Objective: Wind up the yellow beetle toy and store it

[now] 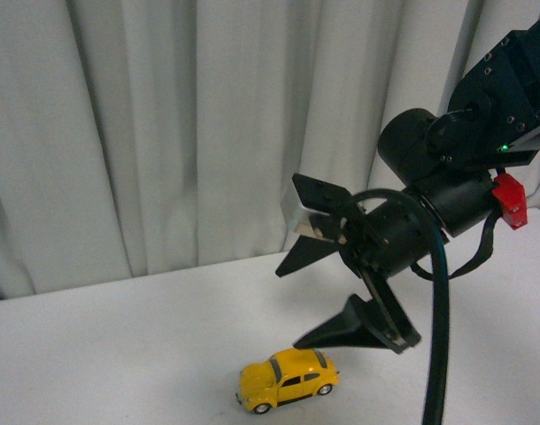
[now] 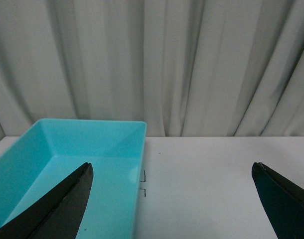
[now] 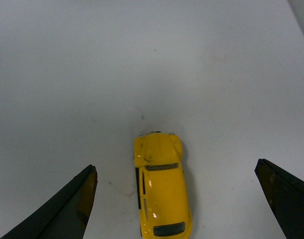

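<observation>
The yellow beetle toy (image 1: 288,381) stood on its wheels on the white counter (image 1: 119,354), close to the robot. The right tool (image 1: 289,308) hung just above it, spread wide and not touching the car. The left tool (image 2: 172,169), also spread wide and holding nothing, faced a turquoise bin (image 2: 92,149) on the counter, and a pale curtain (image 1: 164,133) hung behind the far edge.

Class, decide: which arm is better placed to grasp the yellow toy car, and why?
Right: the right gripper, open, hangs above the yellow beetle toy; the left gripper, also open, faces the turquoise bin.
</observation>
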`<state>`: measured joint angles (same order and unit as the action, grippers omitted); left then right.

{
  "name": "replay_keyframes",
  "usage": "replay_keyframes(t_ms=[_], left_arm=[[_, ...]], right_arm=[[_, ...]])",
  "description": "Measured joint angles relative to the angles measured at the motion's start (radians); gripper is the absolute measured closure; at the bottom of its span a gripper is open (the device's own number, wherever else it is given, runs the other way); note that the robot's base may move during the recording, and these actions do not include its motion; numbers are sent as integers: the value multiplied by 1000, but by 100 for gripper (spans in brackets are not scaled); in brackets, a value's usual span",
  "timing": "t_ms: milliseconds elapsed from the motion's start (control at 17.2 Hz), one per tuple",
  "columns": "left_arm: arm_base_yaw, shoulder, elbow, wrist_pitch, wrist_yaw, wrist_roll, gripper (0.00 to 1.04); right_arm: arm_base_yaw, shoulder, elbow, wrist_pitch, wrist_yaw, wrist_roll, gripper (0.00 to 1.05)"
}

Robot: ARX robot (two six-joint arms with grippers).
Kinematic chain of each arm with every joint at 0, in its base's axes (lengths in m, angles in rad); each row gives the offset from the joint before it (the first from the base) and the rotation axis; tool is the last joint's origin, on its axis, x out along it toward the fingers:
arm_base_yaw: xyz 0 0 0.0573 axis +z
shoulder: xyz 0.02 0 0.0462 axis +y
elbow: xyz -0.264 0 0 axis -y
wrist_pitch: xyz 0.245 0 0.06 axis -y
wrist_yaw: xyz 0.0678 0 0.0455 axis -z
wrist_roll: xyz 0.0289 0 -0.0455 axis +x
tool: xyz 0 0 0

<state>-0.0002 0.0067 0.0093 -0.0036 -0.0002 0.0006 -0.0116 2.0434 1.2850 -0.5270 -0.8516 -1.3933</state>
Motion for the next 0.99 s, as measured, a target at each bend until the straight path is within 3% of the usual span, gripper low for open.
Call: replay_keyframes(t_ms=[116,291,582,757,990], left_arm=[[0,0,0,0,0,0,7],[0,0,0,0,0,0,7],[0,0,0,0,0,0,7],[0,0,0,0,0,0,7],[0,0,0,0,0,0,7]], right_arm=[[13,35,31,-110,29,-198,7],[19,101,79,-163,82,-308,7],[38,195,156,-138,169,-324,7],[65,215,154,-95,243,-259,7],[76,216,131,-71,260,-230,9]])
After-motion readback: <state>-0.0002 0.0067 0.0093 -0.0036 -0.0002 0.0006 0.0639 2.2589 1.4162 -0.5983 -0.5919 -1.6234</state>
